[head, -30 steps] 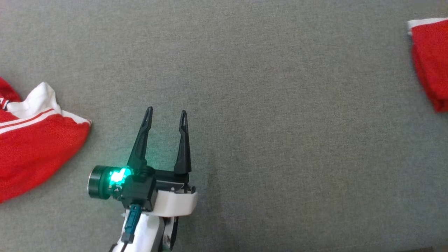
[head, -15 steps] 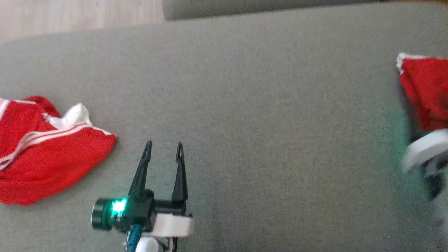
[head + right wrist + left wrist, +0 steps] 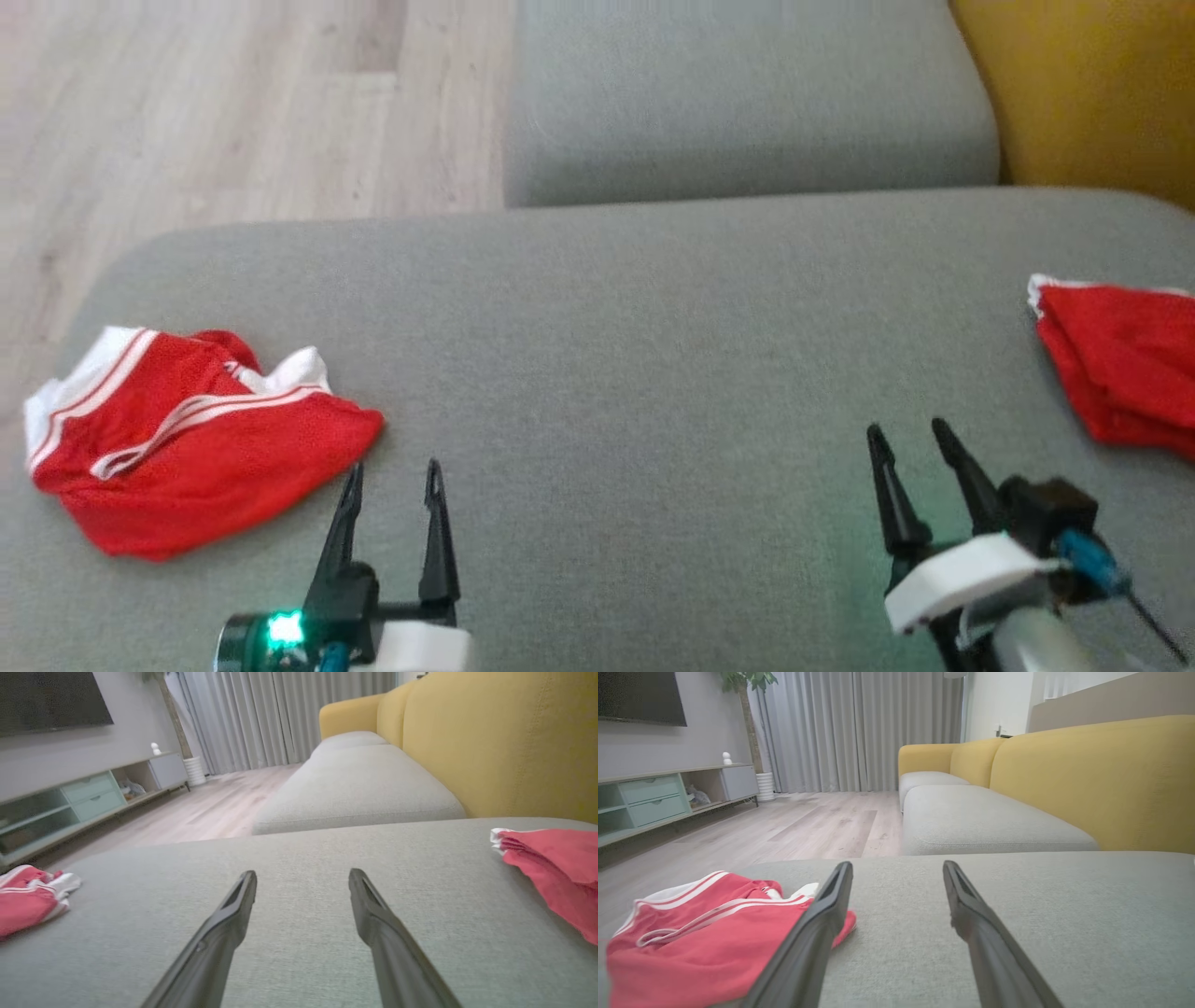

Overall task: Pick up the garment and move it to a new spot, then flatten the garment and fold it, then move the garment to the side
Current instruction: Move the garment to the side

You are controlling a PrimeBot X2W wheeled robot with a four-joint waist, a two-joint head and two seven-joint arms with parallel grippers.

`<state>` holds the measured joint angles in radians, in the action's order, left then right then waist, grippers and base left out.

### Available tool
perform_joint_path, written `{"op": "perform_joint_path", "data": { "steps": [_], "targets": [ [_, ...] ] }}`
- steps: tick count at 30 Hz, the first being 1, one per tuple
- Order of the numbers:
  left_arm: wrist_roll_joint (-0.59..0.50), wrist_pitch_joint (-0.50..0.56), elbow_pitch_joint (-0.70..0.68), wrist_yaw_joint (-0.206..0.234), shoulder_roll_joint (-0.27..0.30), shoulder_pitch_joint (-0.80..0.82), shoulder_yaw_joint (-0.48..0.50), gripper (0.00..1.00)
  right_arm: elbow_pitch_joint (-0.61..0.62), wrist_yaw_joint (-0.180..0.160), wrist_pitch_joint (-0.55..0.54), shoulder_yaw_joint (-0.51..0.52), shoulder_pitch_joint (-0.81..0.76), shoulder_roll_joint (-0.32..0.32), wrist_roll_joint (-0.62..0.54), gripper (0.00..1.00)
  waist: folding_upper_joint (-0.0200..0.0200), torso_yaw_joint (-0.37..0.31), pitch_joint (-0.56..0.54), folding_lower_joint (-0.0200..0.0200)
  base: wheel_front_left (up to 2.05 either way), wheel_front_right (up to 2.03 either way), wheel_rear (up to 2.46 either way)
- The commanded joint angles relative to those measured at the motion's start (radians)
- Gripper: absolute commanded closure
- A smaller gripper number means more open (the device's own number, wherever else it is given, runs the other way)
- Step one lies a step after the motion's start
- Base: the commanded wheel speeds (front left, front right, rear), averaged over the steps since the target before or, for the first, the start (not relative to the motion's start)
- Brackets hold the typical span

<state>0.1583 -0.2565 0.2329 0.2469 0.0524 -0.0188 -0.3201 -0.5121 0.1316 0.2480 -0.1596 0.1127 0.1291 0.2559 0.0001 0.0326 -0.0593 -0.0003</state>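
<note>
Nearest me, my left gripper [image 3: 393,469] had its fingers spread wide and empty over the grey seat cushion [image 3: 653,355]. My right gripper [image 3: 906,428] stood just as wide, holding nothing. The crumpled red garment [image 3: 187,439] lay ahead and to the left of the left fingers. Its closest corner was just beside the outer fingertip but apart from it, and its long axis ran across my view toward the cushion's left edge. I judged the left arm far the nearer for a pick, needing a turn leftward. The folded red garment [image 3: 1120,364] sat ahead and right of the right gripper, which I took as set aside. Beyond lay wood floor [image 3: 233,112].
</note>
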Motion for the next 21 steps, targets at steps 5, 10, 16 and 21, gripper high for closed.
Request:
{"op": "perform_joint_path", "data": {
  "steps": [5, 10, 16, 21],
  "targets": [
    [-0.009, -0.005, 0.009, -0.001, -0.002, 0.011, 0.066, 0.0, 0.137, -0.001, 0.014, 0.013, -0.084, -0.036, -0.014, 0.0, -0.0001, 0.037, -0.063, 0.0003, 0.0, 0.0, 0.0],
    [-0.024, -0.005, 0.045, -0.026, -0.002, 0.02, 0.08, 0.0, 0.164, -0.001, 0.014, 0.039, -0.117, -0.059, -0.073, 0.0, -0.0001, 0.045, -0.069, 0.0003, 0.0, 0.0, 0.0],
    [-0.044, -0.005, 0.095, -0.053, -0.002, 0.05, 0.084, 0.0, 0.15, -0.001, 0.014, 0.095, -0.115, -0.073, -0.125, 0.0, -0.0001, 0.054, -0.066, 0.0003, 0.0, 0.0, 0.0],
    [-0.053, -0.005, 0.109, -0.063, -0.002, 0.065, 0.092, 0.0, 0.147, -0.001, 0.014, 0.116, -0.112, -0.077, -0.133, 0.0, -0.0001, 0.055, -0.063, 0.0003, 0.0, 0.0, 0.0]
  ]
}}
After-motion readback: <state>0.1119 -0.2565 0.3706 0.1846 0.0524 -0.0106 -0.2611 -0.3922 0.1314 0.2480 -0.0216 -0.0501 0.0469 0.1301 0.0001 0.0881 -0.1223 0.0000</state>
